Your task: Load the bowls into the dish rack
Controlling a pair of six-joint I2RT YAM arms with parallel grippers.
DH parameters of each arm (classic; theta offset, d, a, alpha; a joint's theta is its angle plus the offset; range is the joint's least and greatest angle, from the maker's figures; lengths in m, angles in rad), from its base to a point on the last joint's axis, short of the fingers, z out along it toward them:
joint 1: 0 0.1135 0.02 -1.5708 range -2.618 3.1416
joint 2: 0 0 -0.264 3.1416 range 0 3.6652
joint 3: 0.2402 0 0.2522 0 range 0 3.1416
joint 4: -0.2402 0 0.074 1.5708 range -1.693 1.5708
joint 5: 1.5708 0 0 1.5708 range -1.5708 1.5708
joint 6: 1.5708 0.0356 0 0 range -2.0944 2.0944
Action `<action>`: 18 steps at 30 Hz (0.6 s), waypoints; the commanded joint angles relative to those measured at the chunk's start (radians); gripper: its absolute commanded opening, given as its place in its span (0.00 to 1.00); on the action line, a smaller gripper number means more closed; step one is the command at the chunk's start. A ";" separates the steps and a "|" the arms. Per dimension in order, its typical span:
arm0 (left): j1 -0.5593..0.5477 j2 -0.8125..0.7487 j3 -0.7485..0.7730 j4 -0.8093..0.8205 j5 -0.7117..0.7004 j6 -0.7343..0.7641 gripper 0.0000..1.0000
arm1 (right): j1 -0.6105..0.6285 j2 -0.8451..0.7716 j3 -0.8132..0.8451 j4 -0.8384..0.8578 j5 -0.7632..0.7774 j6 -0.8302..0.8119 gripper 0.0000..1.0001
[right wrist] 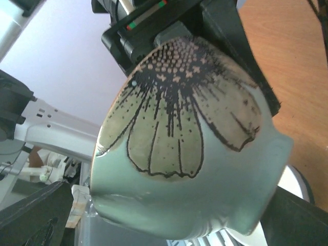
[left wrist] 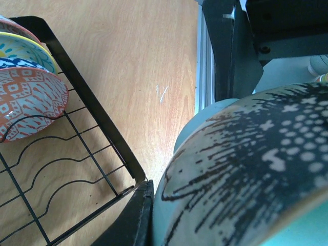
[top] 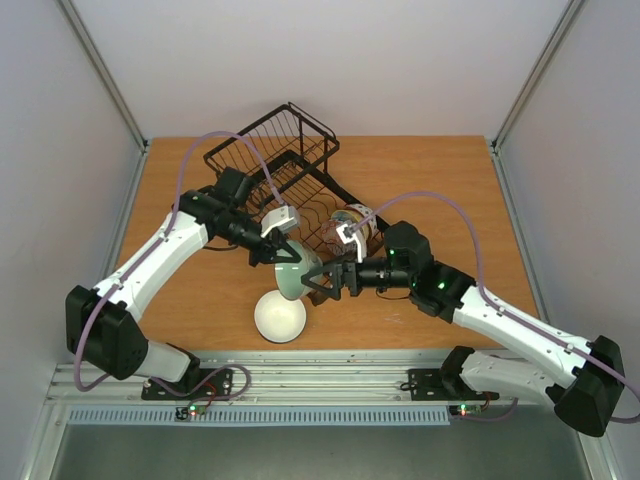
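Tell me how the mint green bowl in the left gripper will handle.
The mint green bowl looks glazed and glossy, so probably slippery. It seems rigid ceramic, likely to chip if dropped. Held by the left gripper apparently at its rim alone, it may pivot.

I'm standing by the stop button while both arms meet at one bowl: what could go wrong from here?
1. The mint bowl hangs tilted in the air, held by the left tool alone; the right tool stands open around it. A slip could drop it, possibly onto the white bowl on the table close by.
2. Both tools crowd beside the dish rack, so a careless swing might knock its loaded bowls.
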 commanded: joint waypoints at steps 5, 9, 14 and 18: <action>-0.001 -0.001 0.017 0.065 0.034 -0.035 0.00 | 0.069 0.079 0.067 -0.038 0.021 -0.037 0.92; -0.001 0.003 0.017 0.066 0.036 -0.036 0.00 | 0.084 0.096 0.104 -0.096 0.069 -0.063 0.81; -0.001 0.006 0.015 0.066 0.043 -0.036 0.00 | 0.093 0.084 0.121 -0.129 0.123 -0.090 0.59; -0.001 0.008 0.013 0.065 0.040 -0.035 0.00 | 0.093 0.067 0.129 -0.141 0.150 -0.104 0.38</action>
